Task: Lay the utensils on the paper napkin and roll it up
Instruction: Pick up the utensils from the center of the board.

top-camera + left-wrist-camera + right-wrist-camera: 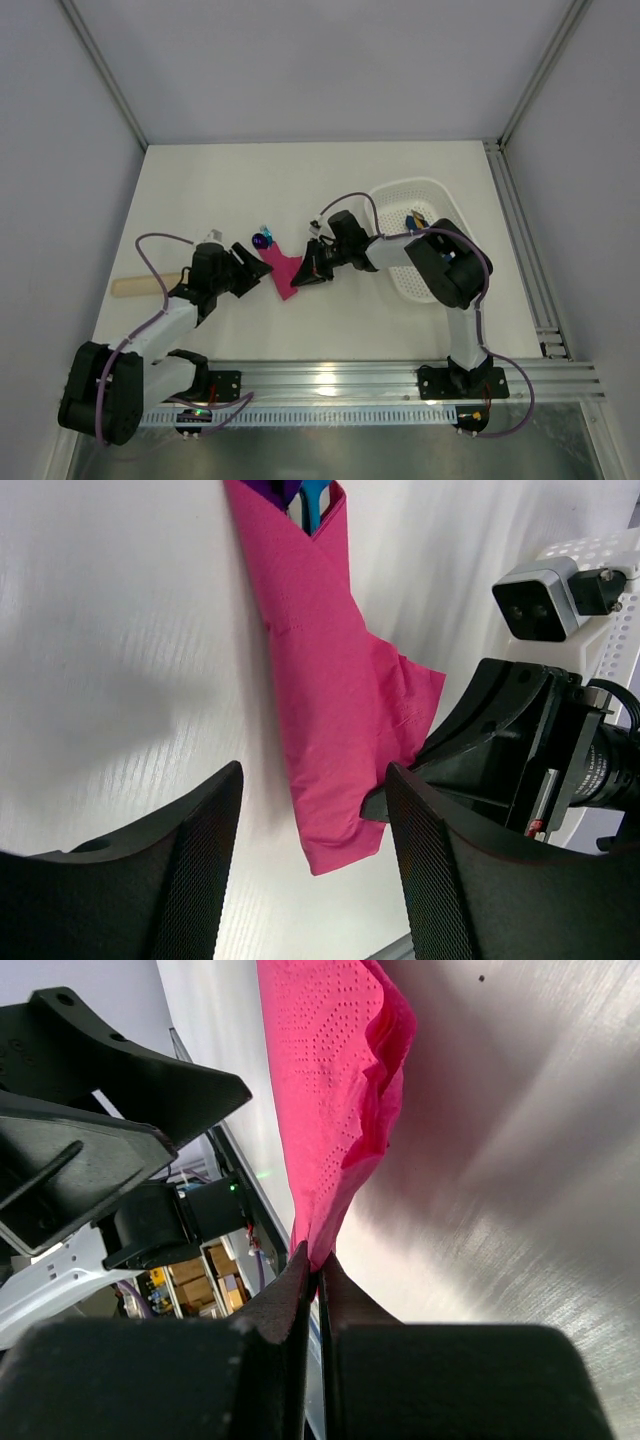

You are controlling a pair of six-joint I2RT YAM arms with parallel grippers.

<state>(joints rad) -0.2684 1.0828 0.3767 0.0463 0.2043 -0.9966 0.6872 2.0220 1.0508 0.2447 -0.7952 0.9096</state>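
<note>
The paper napkin (284,270) lies folded into a long magenta wrap (335,700) on the white table. Dark purple utensils (262,240) stick out of its far end (280,488). My left gripper (258,268) is open. Its fingers (200,860) are to the left of the wrap without touching it (315,780). My right gripper (297,282) is shut on the napkin's right edge. In the right wrist view its tips (317,1260) pinch a corner of the pink paper (330,1080).
A blue strip (316,502) pokes out of the wrap beside the utensils. A white perforated basket (400,190) stands at the right, with small items in it. A pale beige stick (140,285) lies at the left, by my left arm.
</note>
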